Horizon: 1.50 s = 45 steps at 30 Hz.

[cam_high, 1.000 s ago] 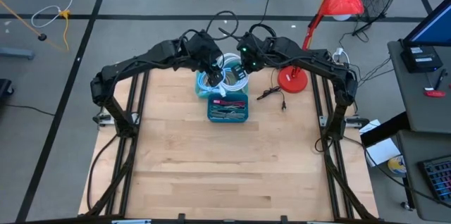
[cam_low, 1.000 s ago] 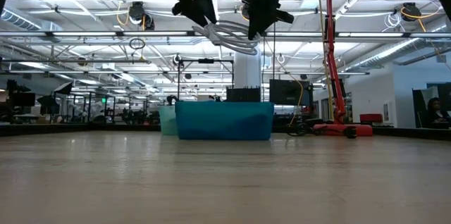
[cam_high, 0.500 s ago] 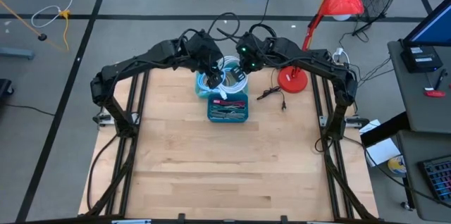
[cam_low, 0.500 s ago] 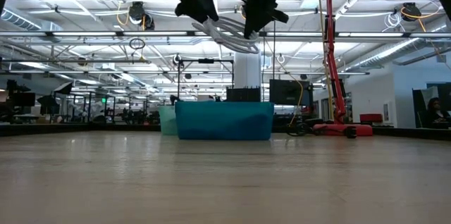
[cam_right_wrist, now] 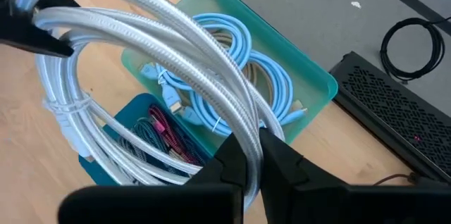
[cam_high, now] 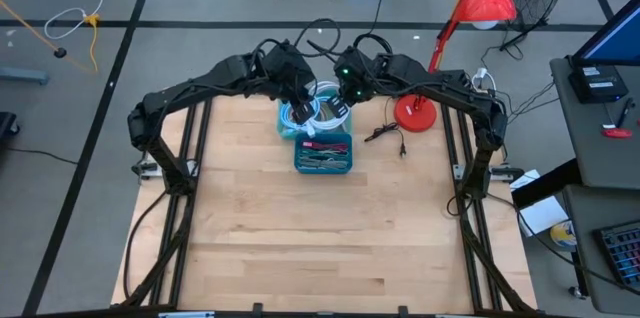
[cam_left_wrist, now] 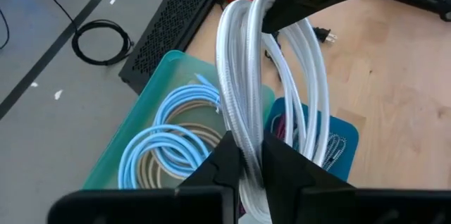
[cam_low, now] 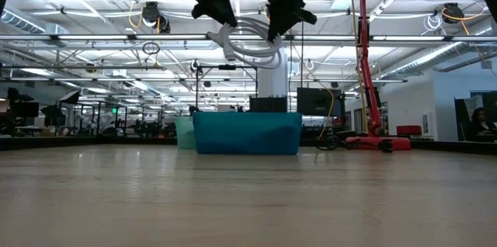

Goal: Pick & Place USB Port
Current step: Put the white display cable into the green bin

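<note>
Both grippers — left gripper (cam_left_wrist: 245, 155) and right gripper (cam_right_wrist: 254, 155) — are clamped on the white cable coil (cam_low: 247, 43), stretched between them above the teal bin (cam_high: 300, 128); blue bin (cam_high: 324, 155) probably nearest the front.

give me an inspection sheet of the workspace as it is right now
surface: wooden table, bare over its near half
job's things: white cable coil held in the air above the teal bin and blue bin; light blue cables lie in the teal bin
clutter: black plug lead loose on the table beside the red lamp
grippers: left gripper shut on the white cable coil; right gripper shut on the same coil
cables: black cable loop on the floor
surroundings: open workshop floor, black perforated box behind the table
</note>
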{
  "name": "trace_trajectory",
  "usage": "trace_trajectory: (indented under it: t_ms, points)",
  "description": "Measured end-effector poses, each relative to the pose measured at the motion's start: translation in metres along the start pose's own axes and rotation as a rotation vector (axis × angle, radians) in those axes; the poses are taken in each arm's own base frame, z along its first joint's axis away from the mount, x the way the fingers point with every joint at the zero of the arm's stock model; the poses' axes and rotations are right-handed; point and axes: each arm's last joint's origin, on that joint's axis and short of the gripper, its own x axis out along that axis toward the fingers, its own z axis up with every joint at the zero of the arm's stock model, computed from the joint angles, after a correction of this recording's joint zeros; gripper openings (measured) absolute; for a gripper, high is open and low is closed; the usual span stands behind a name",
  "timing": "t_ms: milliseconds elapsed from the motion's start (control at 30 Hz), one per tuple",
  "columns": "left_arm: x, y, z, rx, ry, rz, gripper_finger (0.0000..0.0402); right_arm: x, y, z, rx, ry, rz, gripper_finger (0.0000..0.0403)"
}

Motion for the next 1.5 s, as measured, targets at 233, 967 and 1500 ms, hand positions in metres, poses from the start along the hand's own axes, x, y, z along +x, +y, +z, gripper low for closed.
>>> trace_trajectory:
  t_ms: [233, 967, 1500]
  points:
    - [0.000, 0.007, -0.004, -0.058, 0.039, 0.038, 0.0033, -0.002, 0.000, 0.001, 0.007, -0.022, -0.008, 0.0052]
    - [0.038, 0.090, -0.046, -0.790, 0.055, -0.037, 0.0033, -0.047, 0.001, -0.005, -0.034, -0.076, 0.054, 0.0132]
    - [0.065, 0.106, -0.116, -0.939, 0.083, 0.074, 0.0033, -0.047, 0.002, -0.008, -0.056, -0.054, 0.049, 0.0128]
